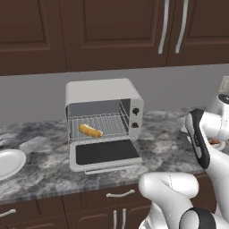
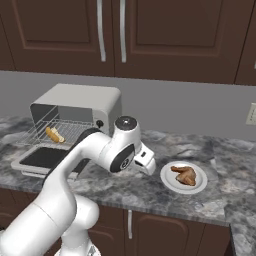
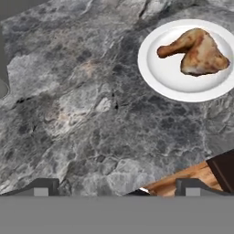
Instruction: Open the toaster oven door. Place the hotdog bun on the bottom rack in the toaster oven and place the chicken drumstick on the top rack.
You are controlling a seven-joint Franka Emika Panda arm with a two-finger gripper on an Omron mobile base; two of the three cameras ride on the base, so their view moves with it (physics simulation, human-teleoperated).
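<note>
Hovering fingers (image 3: 117, 185) wide apart, empty, drumstick (image 3: 195, 51) on plate (image 3: 160, 75) ahead, apart

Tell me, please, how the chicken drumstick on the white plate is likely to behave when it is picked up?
The chicken drumstick looks lumpy and tapered, so it may pivot if pinched at its thin end. Its glossy browned skin suggests it could be slippery. It lies loose on the smooth plate, so a sideways nudge would probably slide it.

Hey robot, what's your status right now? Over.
Gripper jaws open, empty, above counter. Bun on a rack in open toaster oven. Drumstick waiting on plate. Nothing blocking.
</note>
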